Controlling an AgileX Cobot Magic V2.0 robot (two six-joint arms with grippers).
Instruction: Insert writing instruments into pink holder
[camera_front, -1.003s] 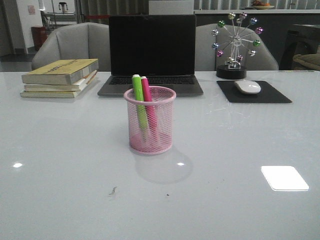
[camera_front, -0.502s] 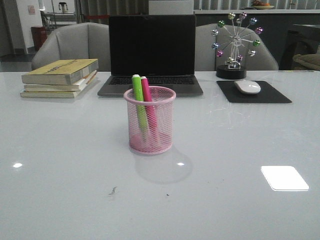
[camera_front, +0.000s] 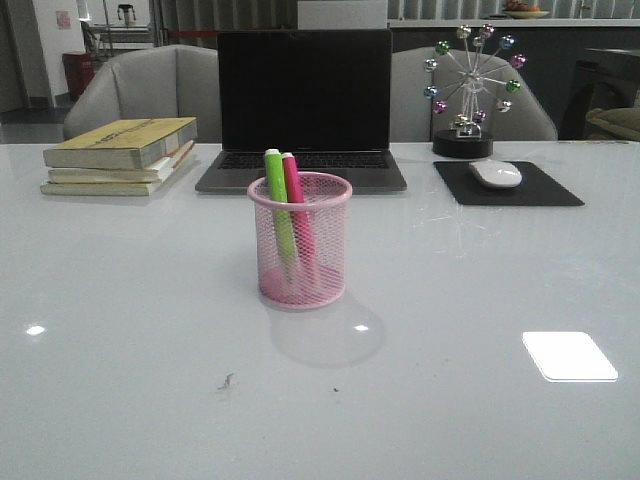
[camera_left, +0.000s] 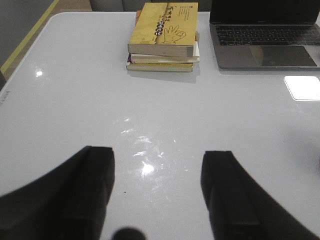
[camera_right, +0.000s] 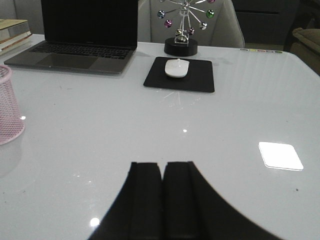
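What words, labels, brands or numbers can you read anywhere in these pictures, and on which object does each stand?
None can be read.
Top yellow book: a dark band of print and a hand-sign drawing on the cover, print too blurred to read.
Book spines: markings too small.
Laptop: keys unreadable, no brand visible.
Markers, pink holder, mouse: no text visible.
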